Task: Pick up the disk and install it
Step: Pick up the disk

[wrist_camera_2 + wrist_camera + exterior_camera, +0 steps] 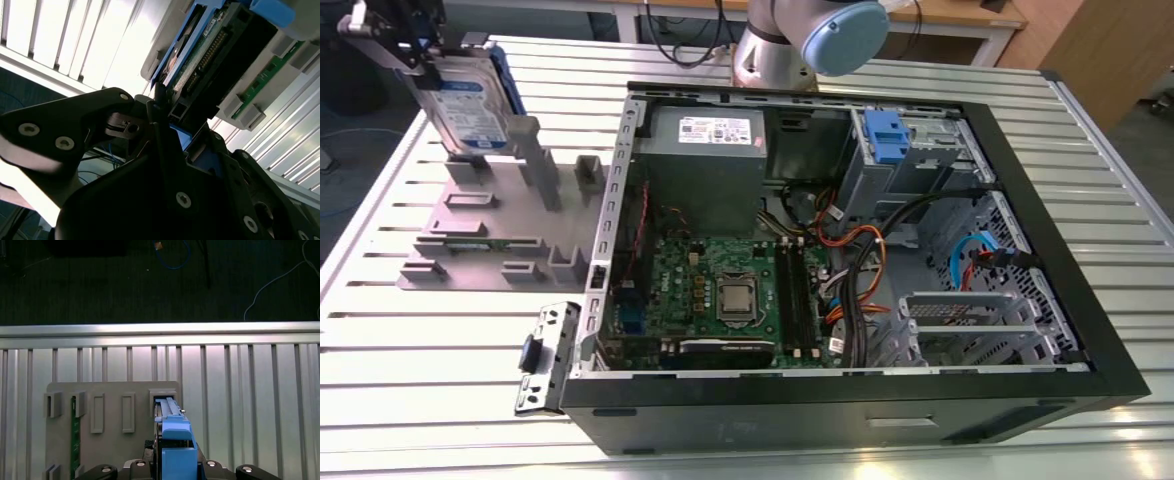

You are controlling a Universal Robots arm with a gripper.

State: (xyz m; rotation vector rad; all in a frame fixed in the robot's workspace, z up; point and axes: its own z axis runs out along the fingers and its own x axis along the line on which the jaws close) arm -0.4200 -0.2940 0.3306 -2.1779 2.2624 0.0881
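Observation:
The disk (464, 100) stands upright on edge at the exterior view's far left. It is a silver drive with a white-and-blue label in a blue caddy. Its lower end sits at a slot of the grey holder (494, 215). My gripper (414, 48) is at the disk's top end, shut on it. In the second wrist view the black fingers (107, 125) close on the disk's edge (210, 55). In the first wrist view the blue caddy edge (175, 440) runs down into the holder's slot (161, 399).
An open computer case (1067, 200) lies to the exterior view's right of the holder, with a motherboard (720, 290), a grey power supply (707, 130) and another blue-handled caddy (886, 135) in its drive bay. A metal bracket (544, 355) lies beside the case. All rests on a slatted aluminium table (400, 400).

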